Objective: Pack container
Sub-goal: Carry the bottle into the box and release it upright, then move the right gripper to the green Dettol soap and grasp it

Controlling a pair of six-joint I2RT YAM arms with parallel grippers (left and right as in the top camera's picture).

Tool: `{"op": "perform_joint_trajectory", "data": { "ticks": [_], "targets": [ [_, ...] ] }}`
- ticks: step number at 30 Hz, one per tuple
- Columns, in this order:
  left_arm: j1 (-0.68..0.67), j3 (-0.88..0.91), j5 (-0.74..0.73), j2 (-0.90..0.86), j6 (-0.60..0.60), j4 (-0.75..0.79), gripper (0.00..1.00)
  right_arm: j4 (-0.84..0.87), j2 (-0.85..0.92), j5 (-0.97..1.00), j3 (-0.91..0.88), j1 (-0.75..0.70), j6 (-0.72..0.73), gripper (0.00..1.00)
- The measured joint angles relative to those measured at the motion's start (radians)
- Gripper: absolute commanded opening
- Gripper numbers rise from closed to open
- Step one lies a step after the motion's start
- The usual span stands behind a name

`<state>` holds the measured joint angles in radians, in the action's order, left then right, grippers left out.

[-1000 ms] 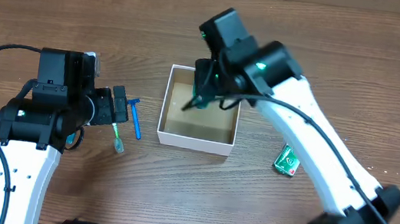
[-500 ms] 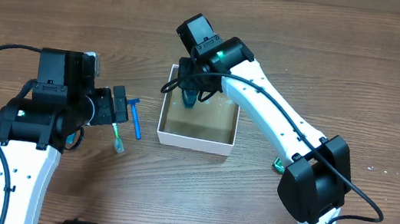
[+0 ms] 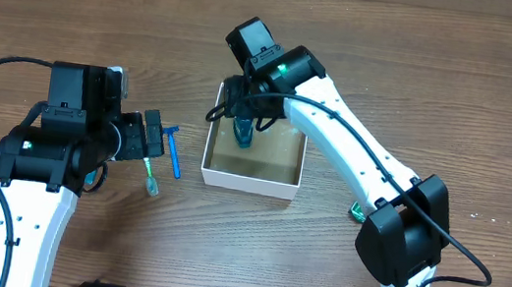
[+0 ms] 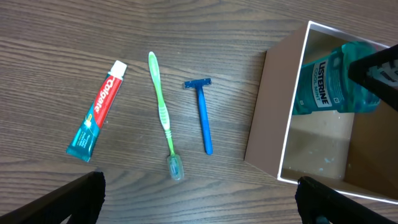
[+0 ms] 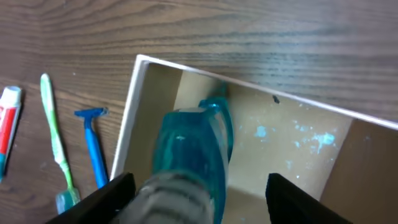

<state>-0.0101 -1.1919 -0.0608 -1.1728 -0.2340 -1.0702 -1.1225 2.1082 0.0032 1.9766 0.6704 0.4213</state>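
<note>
Nearest me, the left jaws (image 3: 152, 136) hang spread and empty over the bench (image 3: 464, 72). The toothpaste (image 4: 96, 112), toothbrush (image 4: 163, 118) and razor (image 4: 204, 121) lie loose just left of the container (image 3: 249, 180). Farther in, that white-walled box sits mid-bench with the mouthwash bottle (image 4: 326, 84) inside toward its far left corner, and the right jaws (image 5: 205, 186) are parted either side of it, seemingly not gripping. I'd judge the right arm must lift clear before the rest go in.

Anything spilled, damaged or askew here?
One thing: pale blue flecks on the brown floor of the container, beside the mouthwash bottle. Spill, old stain or light through the bottle, I cannot tell. The toothpaste, toothbrush and razor lie neatly side by side outside it.
</note>
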Motion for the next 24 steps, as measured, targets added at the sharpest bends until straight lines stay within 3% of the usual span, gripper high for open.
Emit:
{"op": "perform_joint_trajectory", "data": {
  "ticks": [3, 6, 11, 13, 17, 24],
  "targets": [
    [0.0, 0.0, 0.0, 0.0, 0.0, 0.008, 1.0, -0.048, -0.053, 0.023, 0.086, 0.006, -0.038, 0.76],
    [0.0, 0.0, 0.0, 0.0, 0.0, 0.008, 1.0, -0.093, -0.222, 0.142, 0.141, -0.018, -0.011, 0.88],
    [0.0, 0.0, 0.0, 0.0, 0.0, 0.009, 1.0, -0.37, -0.347, 0.272, 0.166, -0.315, 0.121, 0.93],
    [0.0, 0.0, 0.0, 0.0, 0.0, 0.011, 1.0, -0.414, -0.326, 0.273, 0.111, -0.465, 0.153, 0.93],
    [0.0, 0.0, 0.0, 0.0, 0.0, 0.014, 1.0, -0.397, -0.316, 0.219, -0.048, -0.585, 0.155, 0.93],
    [0.0, 0.0, 0.0, 0.0, 0.0, 0.014, 1.0, -0.269, -0.399, 0.137, -0.426, -0.596, 0.154, 0.93]
  ]
}}
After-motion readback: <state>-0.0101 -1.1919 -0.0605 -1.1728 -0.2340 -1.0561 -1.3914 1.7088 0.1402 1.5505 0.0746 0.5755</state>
